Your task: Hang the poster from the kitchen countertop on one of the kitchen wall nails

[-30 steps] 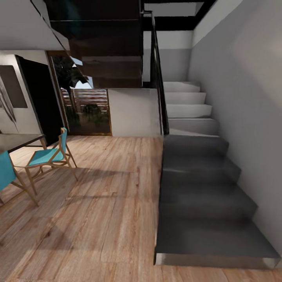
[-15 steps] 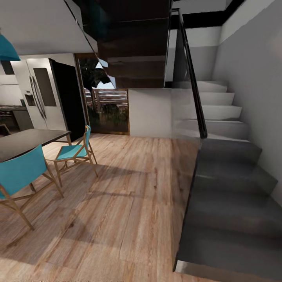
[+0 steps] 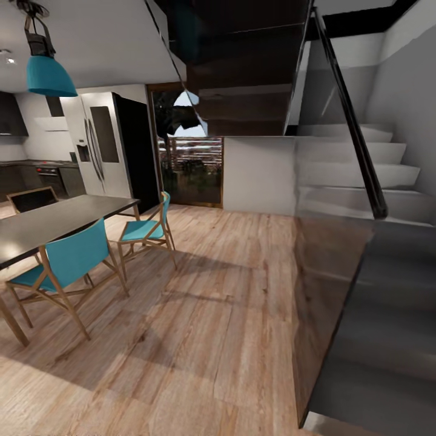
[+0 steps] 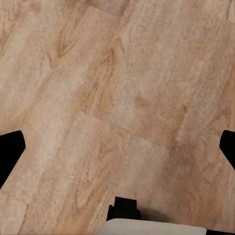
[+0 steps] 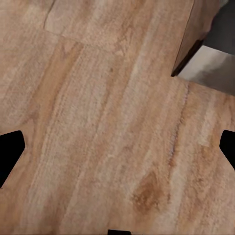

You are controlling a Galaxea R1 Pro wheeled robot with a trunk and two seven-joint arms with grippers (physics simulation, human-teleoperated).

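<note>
**Robot on the wooden floor between dining table and stairs**

Floor [image 3: 206,339] of light wooden planks takes the middle of the head view. At the left stands a dark dining table [image 3: 54,223] with teal chairs around it: one chair [image 3: 66,266] at the near side, another chair [image 3: 148,230] at the end of the table. A teal lamp [image 3: 49,75] hangs above the table. Behind it stands a steel fridge [image 3: 97,145], and beside the fridge a glass door [image 3: 191,154] looks out to plants. At the far left, a dark kitchen worktop [image 3: 30,163] is small and dim; I cannot tell if the poster lies there. At the right, a grey staircase [image 3: 375,290] with a black handrail [image 3: 351,121] goes up along a grey wall.

In the left wrist view, the left gripper [image 4: 117,149] hangs over the planks with its fingers [image 4: 10,152] spread wide and nothing between them. In the right wrist view, the right gripper [image 5: 117,149] also has its fingers [image 5: 10,152] spread wide over the floor, near the corner of the lowest stair step [image 5: 210,68].
</note>
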